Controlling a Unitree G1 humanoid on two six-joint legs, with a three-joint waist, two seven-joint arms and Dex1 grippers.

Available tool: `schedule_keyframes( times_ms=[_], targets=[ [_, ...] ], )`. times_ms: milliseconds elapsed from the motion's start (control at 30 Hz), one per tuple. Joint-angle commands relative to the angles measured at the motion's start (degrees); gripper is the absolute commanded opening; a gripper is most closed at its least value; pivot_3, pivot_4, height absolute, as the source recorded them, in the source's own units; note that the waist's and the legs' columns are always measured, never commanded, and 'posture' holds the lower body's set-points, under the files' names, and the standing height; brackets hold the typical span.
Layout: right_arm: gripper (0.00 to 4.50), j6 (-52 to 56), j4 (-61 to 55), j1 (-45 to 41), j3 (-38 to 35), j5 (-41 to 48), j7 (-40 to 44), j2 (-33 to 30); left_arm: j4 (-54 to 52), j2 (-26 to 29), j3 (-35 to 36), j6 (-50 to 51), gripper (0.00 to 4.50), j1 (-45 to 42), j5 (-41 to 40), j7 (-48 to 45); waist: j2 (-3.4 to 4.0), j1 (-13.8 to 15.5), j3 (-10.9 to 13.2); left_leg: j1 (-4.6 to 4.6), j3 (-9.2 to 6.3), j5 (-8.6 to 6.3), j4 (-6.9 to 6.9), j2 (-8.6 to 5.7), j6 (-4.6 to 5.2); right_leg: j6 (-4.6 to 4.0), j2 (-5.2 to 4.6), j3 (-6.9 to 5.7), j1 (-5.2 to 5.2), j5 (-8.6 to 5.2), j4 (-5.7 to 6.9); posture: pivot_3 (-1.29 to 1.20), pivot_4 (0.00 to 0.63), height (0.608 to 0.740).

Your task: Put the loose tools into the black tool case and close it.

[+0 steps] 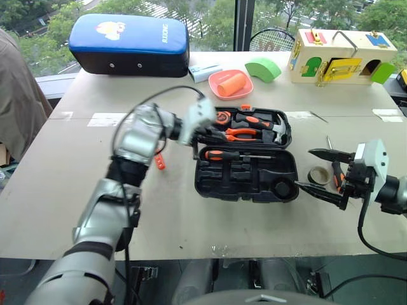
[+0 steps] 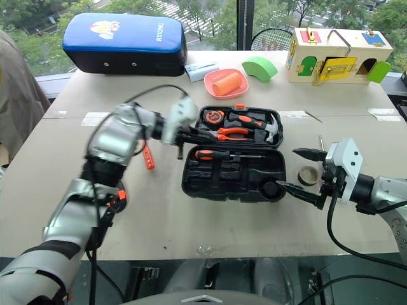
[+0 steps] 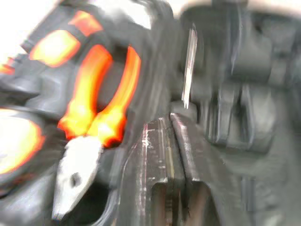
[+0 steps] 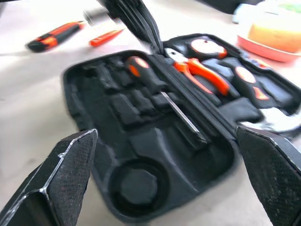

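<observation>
Two robot arms work over a pale table (image 1: pixel 57 210) where the black tool case (image 1: pixel 247 178) lies open in the middle, both halves flat. Its far half holds a hammer (image 1: pixel 270 127), pliers (image 1: pixel 240 134) and a round tape measure (image 1: pixel 222 117). One screwdriver (image 1: pixel 235 155) already lies in the near half, along the hinge; the other recesses there look empty.

Left of the case, the left pincer (image 1: pixel 194 151) hovers at the hinge end, its fingers close together and seemingly empty, though blur makes this uncertain. Right of the case, the right pincer (image 1: pixel 323 170) hangs with fingers wide apart, holding nothing.

Loading seems partly done. A small dark tape roll (image 1: pixel 318 175) lies on the table just right of the case, between the right fingers as seen from above. Judged next: close on that roll and seat it in the round recess (image 4: pixel 135 185).

Farther left, a utility knife (image 4: pixel 54 36) and a slim orange tester screwdriver (image 4: pixel 107 36) wait on the table. Another tool beside the right pincer is mostly hidden.
</observation>
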Motion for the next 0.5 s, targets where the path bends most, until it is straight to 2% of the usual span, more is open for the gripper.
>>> schedule_keyframes(
  times_ms=[33,167,233,367,500],
  targets=[
    [4.50,0.42,-0.02,3.35,-5.98,-0.12,-2.37,0.13,-18.30,6.42,10.41,16.34,2.20,6.66,-15.34,-1.40,0.01,0.20,0.00,0.01,-0.01,0.00,-0.03,0.00,0.00,0.00,-0.01,0.03,0.00,0.00,-0.02,0.00,0.150,0.735],
    [4.50,2.18,-2.48,13.55,-13.72,1.28,-1.44,0.65,-29.08,10.09,16.20,25.96,3.90,12.52,-28.29,-0.76,0.04,1.96,0.01,0.01,-0.06,-0.01,-0.08,-0.02,0.00,0.00,-0.05,-0.05,0.06,0.00,-0.21,0.00,0.150,0.735],
    [4.50,2.99,-3.81,18.36,-17.74,2.13,-1.21,1.40,-31.32,9.86,16.67,28.45,4.46,12.68,-31.92,1.41,0.05,2.73,0.02,0.02,-0.07,-0.01,0.00,-0.04,0.01,0.00,-0.07,-0.05,0.16,0.01,-0.20,0.00,0.150,0.735],
    [4.50,4.60,-8.18,29.17,-26.50,3.34,-2.83,5.52,-31.86,8.55,14.17,27.88,4.46,11.24,-35.36,3.26,0.08,2.79,0.00,0.34,-0.06,-0.04,0.07,-0.05,0.04,0.00,-0.05,-0.02,0.50,0.02,-0.20,0.00,0.150,0.735],
    [4.50,5.08,-13.42,37.63,-30.47,4.52,-4.24,10.51,-28.71,7.98,9.75,24.25,4.46,9.92,-33.98,1.85,0.14,2.29,-0.03,0.42,-0.04,-0.04,-0.06,-0.03,0.04,-0.01,-0.02,0.01,0.50,0.01,-0.18,0.00,0.150,0.735]
  ],
)
